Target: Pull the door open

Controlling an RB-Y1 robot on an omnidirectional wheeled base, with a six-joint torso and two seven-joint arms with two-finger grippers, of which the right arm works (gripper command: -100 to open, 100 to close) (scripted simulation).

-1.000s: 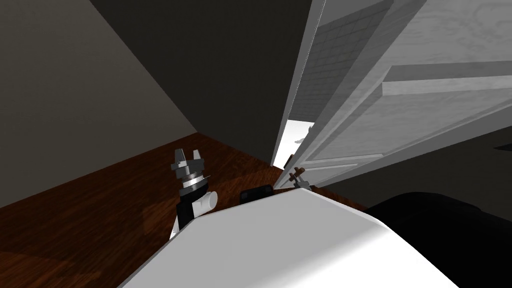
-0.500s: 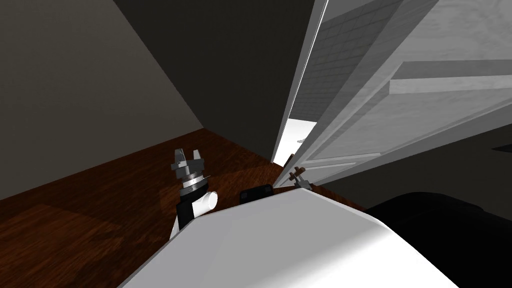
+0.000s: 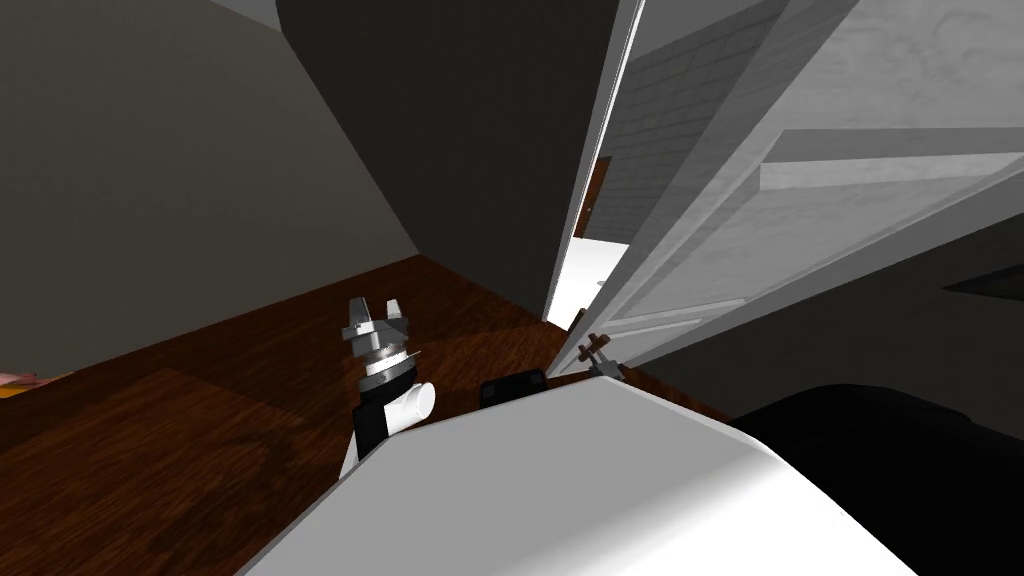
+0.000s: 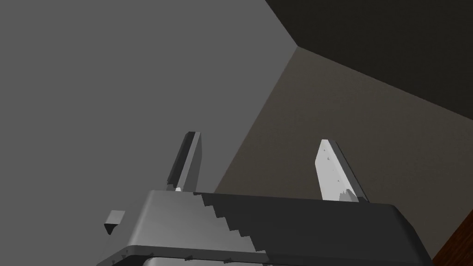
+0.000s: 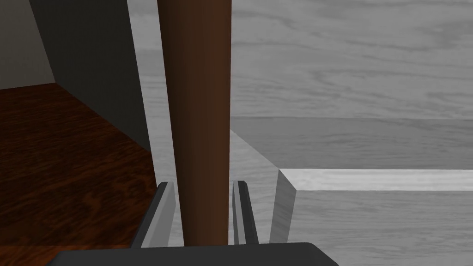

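Observation:
A grey panelled door (image 3: 820, 210) stands ajar at the right of the head view, its free edge swung toward me. Its brown lever handle (image 3: 597, 348) sits low on that edge. In the right wrist view the handle (image 5: 198, 115) is a brown bar running up between my right gripper's (image 5: 202, 203) fingers (image 5: 164, 208), which stand clear of both its sides. The door's grey face (image 5: 360, 92) lies just behind it. My left gripper (image 3: 376, 312) is held over the wooden floor, left of the door, fingers (image 4: 330, 168) open and empty.
Through the gap beside the door frame (image 3: 590, 180) a tiled wall (image 3: 660, 130) and a bright floor (image 3: 585, 275) show. Dark walls (image 3: 450, 150) meet at a corner ahead. Brown wooden floor (image 3: 200, 420) spreads to my left, with something pale pink (image 3: 15, 380) at its far left edge.
The whole head view has turned, with the wall corner sliding right, so I have moved. The gap beside the door has widened a little. My right gripper stays around the handle, not closed tight on it.

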